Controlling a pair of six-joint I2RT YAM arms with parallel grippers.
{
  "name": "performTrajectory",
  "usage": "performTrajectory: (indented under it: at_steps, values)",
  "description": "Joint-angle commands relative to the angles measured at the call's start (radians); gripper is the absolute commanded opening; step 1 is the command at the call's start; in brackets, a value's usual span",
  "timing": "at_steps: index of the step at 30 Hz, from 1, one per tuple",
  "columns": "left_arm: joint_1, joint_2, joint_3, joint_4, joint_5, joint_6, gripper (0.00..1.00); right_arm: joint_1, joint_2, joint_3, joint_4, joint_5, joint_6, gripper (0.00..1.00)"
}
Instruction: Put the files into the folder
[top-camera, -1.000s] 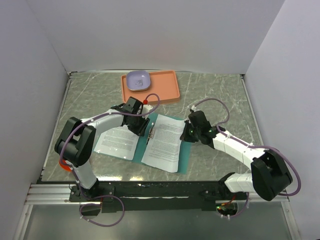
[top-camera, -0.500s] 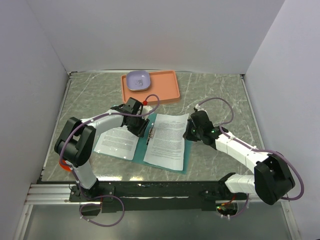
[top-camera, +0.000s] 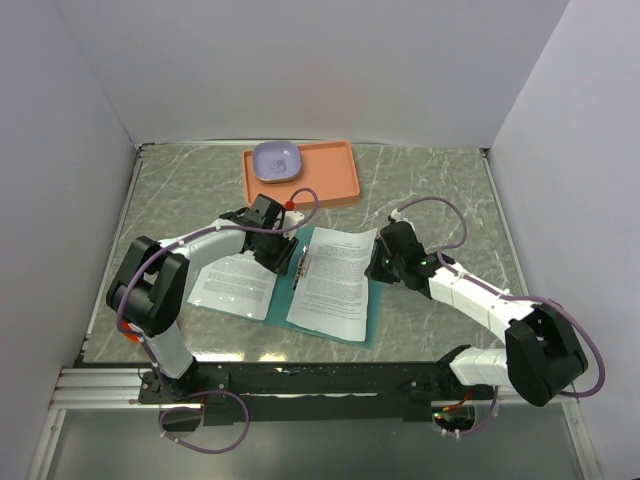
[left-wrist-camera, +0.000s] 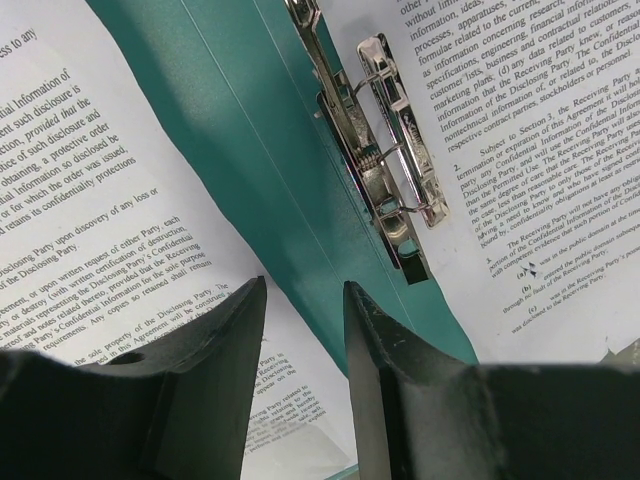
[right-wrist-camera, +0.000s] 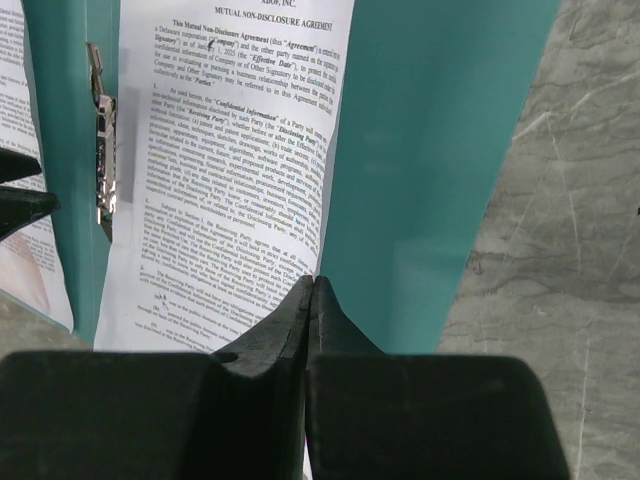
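The teal folder lies open on the table, its metal fastener along the spine. One file lies on its left half. A second file lies on the right half, and its far right corner curls up a little. My right gripper is shut on this file's right edge, over the bare teal of the folder. My left gripper hovers open above the spine, with the left file under it and nothing between its fingers.
An orange-pink tray sits at the back of the table with a lilac bowl in its left end. White walls close the table on the left, back and right. Grey marble tabletop surrounds the folder.
The right-hand file has shifted up and to the right over the folder's right half, along with my right gripper. The left gripper has stayed over the spine.
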Motion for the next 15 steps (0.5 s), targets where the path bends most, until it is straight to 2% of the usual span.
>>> performTrajectory:
  at_steps: [1,15]
  values:
    - [-0.001,-0.049,0.037,-0.006,0.027,0.010,0.43,-0.006,0.021,0.011,0.042,0.014,0.019,0.00]
    - [-0.003,-0.003,0.070,0.008,0.036,0.011,0.43,-0.005,0.061,0.017,0.061,0.011,0.030,0.00]
